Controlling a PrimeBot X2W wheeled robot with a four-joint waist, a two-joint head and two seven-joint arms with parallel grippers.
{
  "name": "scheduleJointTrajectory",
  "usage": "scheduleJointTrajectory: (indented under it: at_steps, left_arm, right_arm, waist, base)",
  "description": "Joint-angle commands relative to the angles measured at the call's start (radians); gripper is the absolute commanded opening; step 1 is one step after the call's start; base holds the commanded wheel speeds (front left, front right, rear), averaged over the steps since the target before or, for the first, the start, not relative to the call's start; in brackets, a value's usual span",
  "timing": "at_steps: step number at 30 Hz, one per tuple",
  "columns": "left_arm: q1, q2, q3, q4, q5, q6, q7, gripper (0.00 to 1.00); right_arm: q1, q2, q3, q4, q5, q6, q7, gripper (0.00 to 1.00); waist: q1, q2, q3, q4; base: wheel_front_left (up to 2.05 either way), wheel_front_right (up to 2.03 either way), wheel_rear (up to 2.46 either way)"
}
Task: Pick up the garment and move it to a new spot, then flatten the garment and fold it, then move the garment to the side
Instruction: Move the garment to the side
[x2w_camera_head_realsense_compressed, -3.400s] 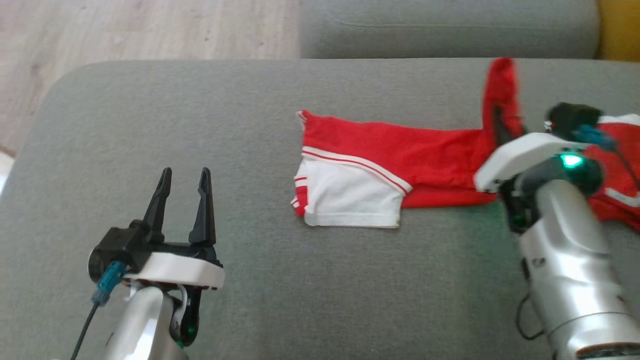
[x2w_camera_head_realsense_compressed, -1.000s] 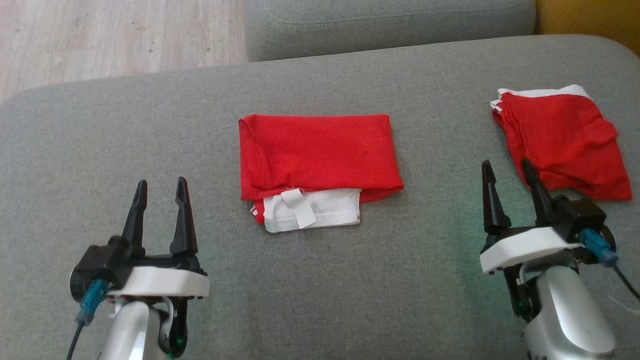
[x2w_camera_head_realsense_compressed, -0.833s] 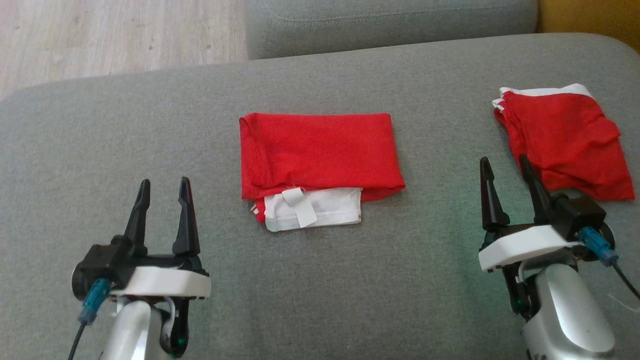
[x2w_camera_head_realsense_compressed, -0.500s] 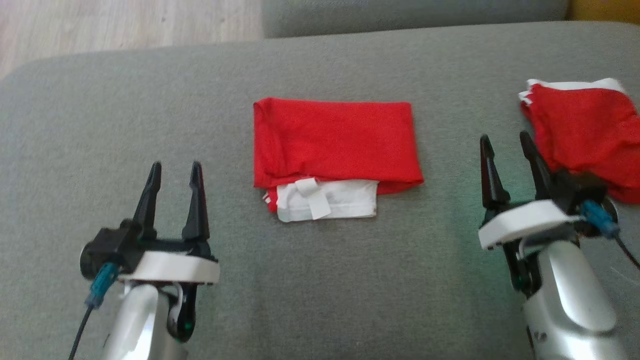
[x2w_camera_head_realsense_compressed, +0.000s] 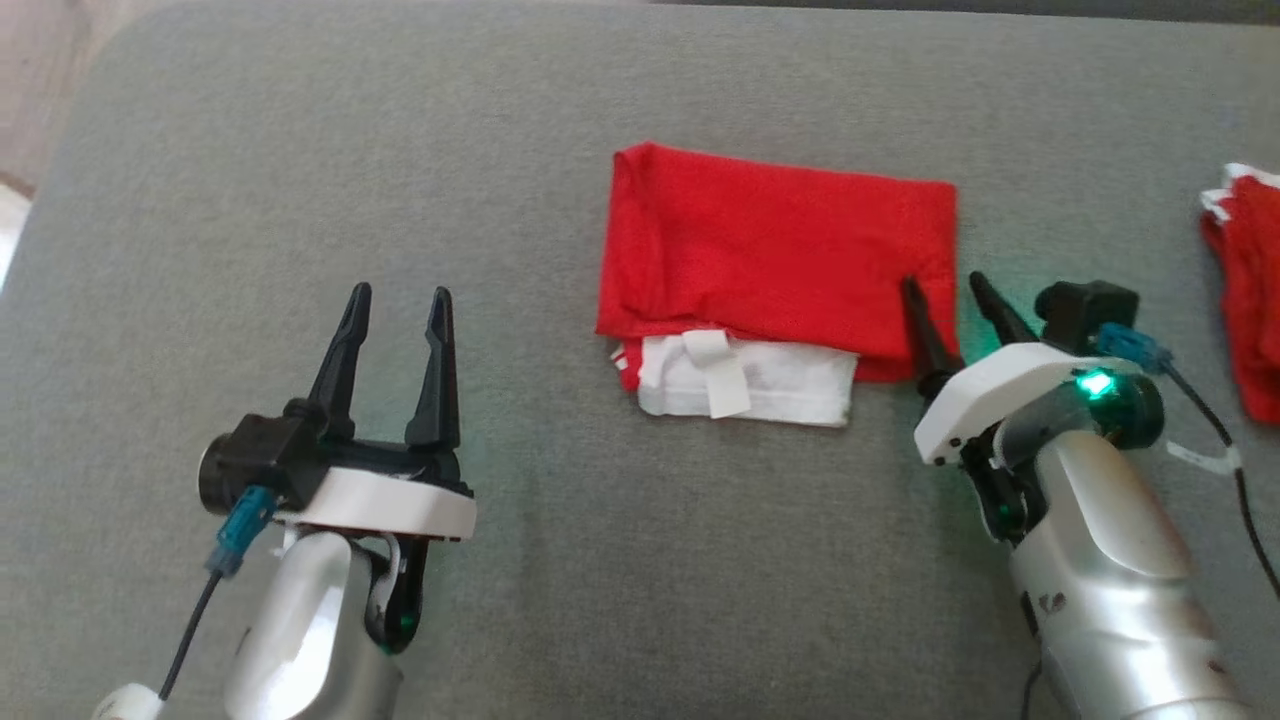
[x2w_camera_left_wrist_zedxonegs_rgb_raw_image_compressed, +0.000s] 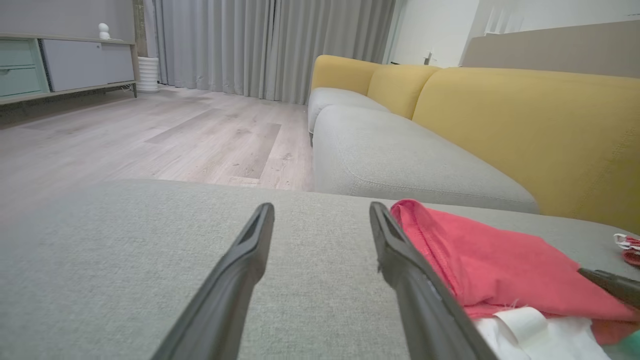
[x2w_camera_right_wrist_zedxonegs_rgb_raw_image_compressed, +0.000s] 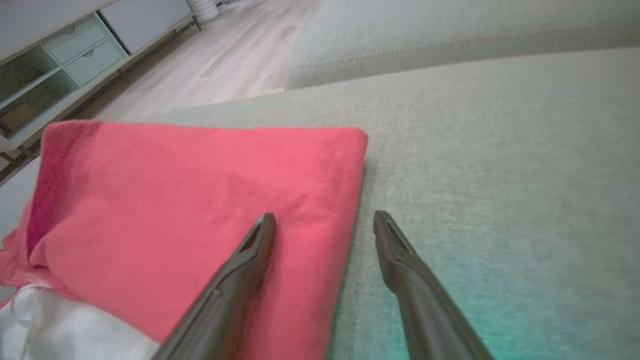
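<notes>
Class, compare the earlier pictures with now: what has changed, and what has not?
The garment, first lying long, got folded. The right gripper then moved in to its right edge, one finger over the cloth, one off it, open, gripping nothing. The camera shifted too. The left gripper stayed open and idle.

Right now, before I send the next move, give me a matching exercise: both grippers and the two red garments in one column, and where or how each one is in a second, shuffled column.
1. left gripper
2. right gripper
3. folded garment
4. second red garment

A. cut off by the head view's right edge
B. open, over bare grey cushion, clear of any cloth
C. lying in the middle of the cushion
D. open, one finger above red cloth, the other above cushion

Pairs: 1-B, 2-D, 3-C, 4-A
</notes>
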Motion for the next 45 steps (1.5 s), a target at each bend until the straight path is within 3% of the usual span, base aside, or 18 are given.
scheduleJointTrajectory:
  at_steps: [1,6,7,9,10,19,28,36,45]
  left_arm:
    - [-0.037,0.009,0.022,-0.024,-0.01,-0.004,-0.005,1.0]
    - [-0.038,0.009,0.015,-0.019,-0.015,-0.005,-0.005,1.0]
    - [-0.038,0.009,0.014,-0.018,-0.015,-0.005,-0.005,1.0]
    - [-0.037,0.009,0.014,-0.016,-0.014,-0.005,-0.005,1.0]
    - [-0.037,0.009,0.015,-0.015,-0.012,-0.005,-0.005,1.0]
    - [-0.033,0.009,0.018,-0.016,0.002,-0.005,-0.005,1.0]
    - [-0.042,0.009,-0.064,-0.044,-0.014,0.003,-0.005,1.0]
    - [-0.08,0.009,-0.143,-0.072,-0.028,0.02,-0.005,1.0]
    - [-0.116,0.009,-0.154,-0.081,-0.02,0.023,-0.005,1.0]
  right_arm:
    - [-0.047,0.007,0.039,0.019,0.014,-0.001,0.007,1.0]
    - [-0.09,0.007,0.092,0.135,0.026,-0.001,0.011,1.0]
    - [-0.098,0.007,0.102,0.153,0.022,-0.001,0.008,0.96]
    - [-0.112,0.007,0.116,0.181,0.008,-0.001,-0.011,0.02]
    - [-0.119,0.007,0.123,0.189,-0.002,-0.001,-0.026,0.0]
    - [-0.163,0.007,0.078,0.206,-0.219,-0.001,-0.142,0.0]
    - [-0.149,-0.018,0.003,0.069,-0.457,-0.001,-0.147,0.0]
    - [-0.16,-0.18,0.046,-0.056,-0.422,-0.001,-0.062,0.0]
    - [-0.174,-0.405,0.083,-0.12,-0.296,-0.001,0.037,0.0]
  waist:
    - [-0.0001,0.0,0.012,0.023]
    - [-0.0001,0.0,0.017,0.041]
    - [-0.0001,0.0,0.017,0.042]
    - [-0.0001,0.0,0.015,0.041]
    - [-0.0001,0.0,0.013,0.039]
    - [-0.0001,0.0,-0.016,-0.021]
    - [-0.0001,0.0,-0.039,-0.135]
    - [-0.0001,0.0,-0.019,-0.22]
    - [-0.0001,0.0,0.03,-0.237]
  base:
    - [0.0,0.0,0.0]
    - [0.0,0.0,0.0]
    - [0.0,0.0,0.0]
    - [0.0,0.0,0.0]
    - [0.0,0.0,0.0]
    - [0.0,0.0,0.0]
    - [0.0,0.0,0.0]
    - [0.0,0.0,0.0]
    - [0.0,0.0,0.0]
